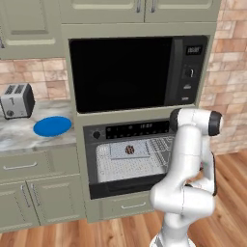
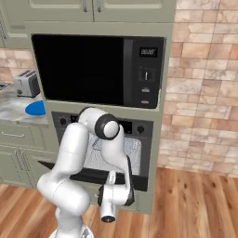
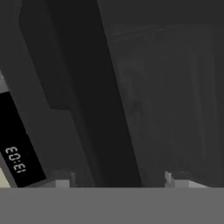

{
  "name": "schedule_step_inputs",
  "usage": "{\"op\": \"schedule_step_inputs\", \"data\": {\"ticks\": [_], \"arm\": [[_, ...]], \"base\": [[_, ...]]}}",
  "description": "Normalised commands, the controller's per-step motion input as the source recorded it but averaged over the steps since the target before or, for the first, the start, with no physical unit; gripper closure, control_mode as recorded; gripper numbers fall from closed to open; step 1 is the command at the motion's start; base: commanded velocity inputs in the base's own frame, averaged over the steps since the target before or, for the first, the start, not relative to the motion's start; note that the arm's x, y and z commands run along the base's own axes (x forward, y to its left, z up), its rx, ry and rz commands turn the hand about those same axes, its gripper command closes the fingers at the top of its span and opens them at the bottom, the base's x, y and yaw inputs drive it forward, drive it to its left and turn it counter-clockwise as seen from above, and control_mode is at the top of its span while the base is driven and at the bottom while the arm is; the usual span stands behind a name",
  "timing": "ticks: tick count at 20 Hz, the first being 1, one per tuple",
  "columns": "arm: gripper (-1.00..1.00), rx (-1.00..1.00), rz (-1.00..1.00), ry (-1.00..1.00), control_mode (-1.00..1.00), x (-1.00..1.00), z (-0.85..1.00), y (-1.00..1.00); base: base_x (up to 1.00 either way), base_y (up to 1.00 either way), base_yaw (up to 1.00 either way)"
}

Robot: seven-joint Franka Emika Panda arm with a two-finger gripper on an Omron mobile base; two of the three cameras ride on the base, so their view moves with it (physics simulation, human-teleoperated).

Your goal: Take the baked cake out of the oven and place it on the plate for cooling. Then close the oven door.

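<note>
The oven (image 1: 135, 129) stands under the microwave with its oven door (image 1: 126, 187) dropped open. The small dark brown baked cake (image 1: 129, 150) sits on a pale rectangular tray inside. To the left, the blue plate (image 1: 52, 126) lies on the counter, also seen as plate (image 2: 36, 108). My hand (image 2: 114, 194) hangs low at the open door's front edge (image 2: 88, 175). In the hand view my gripper (image 3: 118, 181) is open, its fingertips (image 3: 61, 183) wide apart. A long dark bar (image 3: 109, 127) runs between them without touching either. The oven's display (image 3: 15, 159) shows at the left.
A silver toaster (image 1: 17, 100) stands behind the plate on the marble counter (image 1: 19, 137). The black microwave (image 1: 130, 72) is built in above the oven. A brick wall (image 1: 229, 96) is to the right, and wood floor (image 2: 195, 204) lies below.
</note>
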Motion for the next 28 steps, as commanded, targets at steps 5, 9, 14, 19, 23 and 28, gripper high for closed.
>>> {"op": "schedule_step_inputs", "data": {"ticks": [5,9,14,19,23,28], "arm": [[-1.00,0.01,0.00,0.36,-1.00,-0.26,0.74,-0.19],[-1.00,0.00,0.00,0.40,-1.00,-0.22,0.81,-0.12],[-1.00,0.03,0.00,0.26,-1.00,-0.39,0.64,-0.22],[-1.00,0.00,-0.01,0.14,-1.00,0.12,0.01,0.05],[-1.00,0.00,0.00,0.00,-1.00,0.72,-0.25,0.16],[-1.00,0.00,0.00,0.00,-1.00,0.70,-0.64,0.12]], "base": [[0.00,0.00,0.00],[0.00,0.00,0.00],[0.00,0.00,0.00],[0.00,0.00,0.00],[0.00,0.00,0.00],[0.00,0.00,0.00]]}}
